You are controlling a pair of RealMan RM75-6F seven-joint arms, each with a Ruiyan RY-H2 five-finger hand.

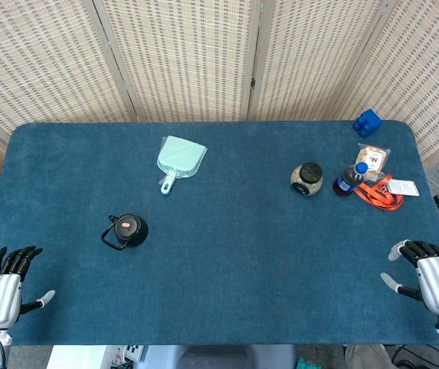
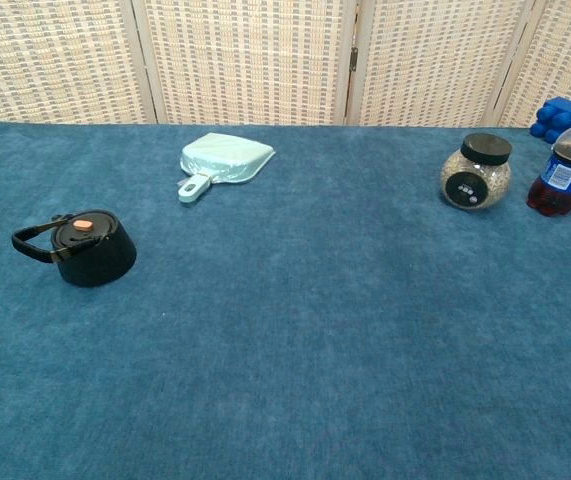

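Note:
My left hand (image 1: 5,288) hovers over the near left corner of the blue table (image 1: 227,277), fingers apart, holding nothing. My right hand (image 1: 428,278) hovers over the near right corner, also empty with fingers spread. Neither hand shows in the chest view. Nearest the left hand is a black kettle (image 1: 126,231) (image 2: 82,246) with an orange knob. A pale green dustpan (image 1: 180,160) (image 2: 223,161) lies farther back. A glass jar (image 1: 307,178) (image 2: 475,172) with a black lid and a dark drink bottle (image 1: 350,179) (image 2: 565,170) stand at the right.
A blue block toy (image 1: 367,121) (image 2: 557,116) sits at the far right corner. A packaged snack (image 1: 373,157) and an orange strap (image 1: 379,194) with a white tag lie beside the bottle. Woven folding screens (image 1: 204,54) stand behind the table.

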